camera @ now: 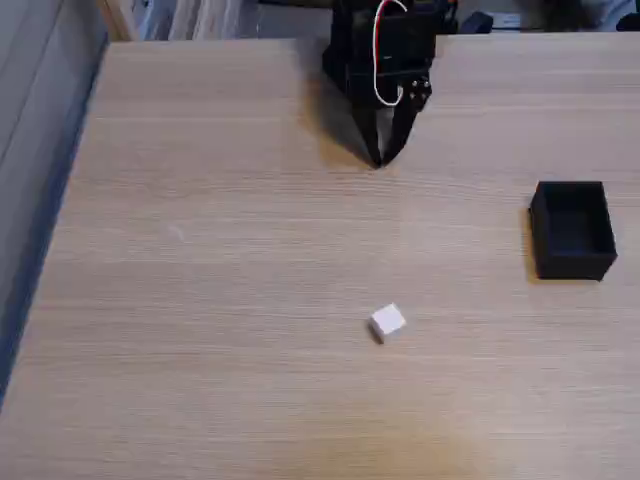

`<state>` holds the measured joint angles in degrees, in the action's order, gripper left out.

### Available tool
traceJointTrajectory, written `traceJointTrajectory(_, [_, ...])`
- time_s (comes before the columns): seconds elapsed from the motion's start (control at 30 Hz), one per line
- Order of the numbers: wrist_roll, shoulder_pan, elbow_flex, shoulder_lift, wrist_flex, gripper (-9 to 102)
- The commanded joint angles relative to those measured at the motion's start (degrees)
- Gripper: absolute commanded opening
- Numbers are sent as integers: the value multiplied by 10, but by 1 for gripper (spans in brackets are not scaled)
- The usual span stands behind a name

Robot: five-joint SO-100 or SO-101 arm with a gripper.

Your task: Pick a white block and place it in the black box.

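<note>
Fixed view shows us the white block (387, 322) lying alone on the worktop (220, 300), well apart from the black box (572, 230) at the right and from the gripper (380, 160), whose fingers meet at the tips. We judge it light, rigid and smooth-faced, so we would pinch two opposite flat sides squarely, allowing for its slight turn.

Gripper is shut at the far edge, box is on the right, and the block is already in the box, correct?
Not quite: in the fixed view the block lies on the bare table, apart from the box. The gripper and box are as you say.
</note>
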<state>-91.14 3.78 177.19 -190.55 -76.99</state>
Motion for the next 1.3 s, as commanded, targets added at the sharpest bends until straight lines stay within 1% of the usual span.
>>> traceJointTrajectory(0.0, [-21,-23,8,-4,0,0])
traceJointTrajectory(1.27, [-30,-49,4,1,0,0])
